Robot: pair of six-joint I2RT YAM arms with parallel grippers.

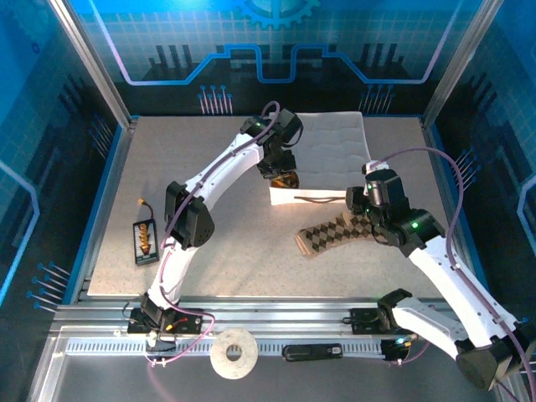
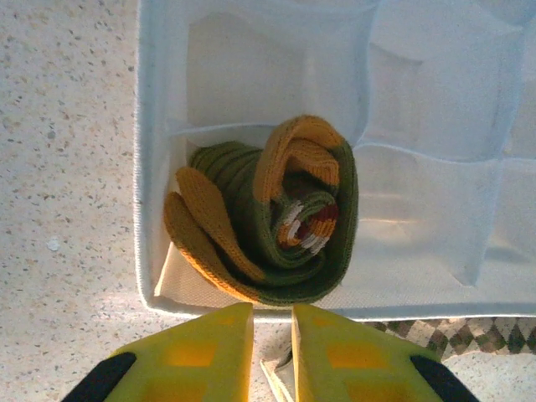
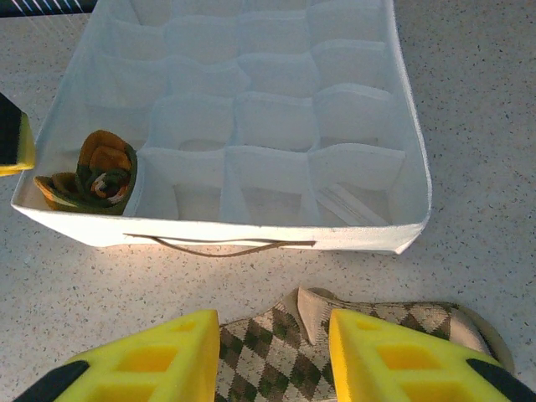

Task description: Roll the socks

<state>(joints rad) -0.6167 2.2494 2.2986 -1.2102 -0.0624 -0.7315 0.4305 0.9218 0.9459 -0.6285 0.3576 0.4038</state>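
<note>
The left gripper [image 2: 272, 352] is hovering over the near corner of the white box [image 3: 402, 126], its fingers almost together and holding nothing, and just below it the green sock [image 2: 268, 222] is sitting rolled up in the corner compartment. The right gripper [image 3: 272, 356] is standing open above the argyle sock [image 3: 368, 335], which is lying flat on the table [image 1: 218, 260] just in front of the box, apart from it.

Speckled grey surface [image 1: 251, 251], brightly lit from above. Blue circuit-patterned wall panels [image 1: 251, 50] enclose it on three sides. Aluminium rail [image 1: 276, 318] along near edge.
</note>
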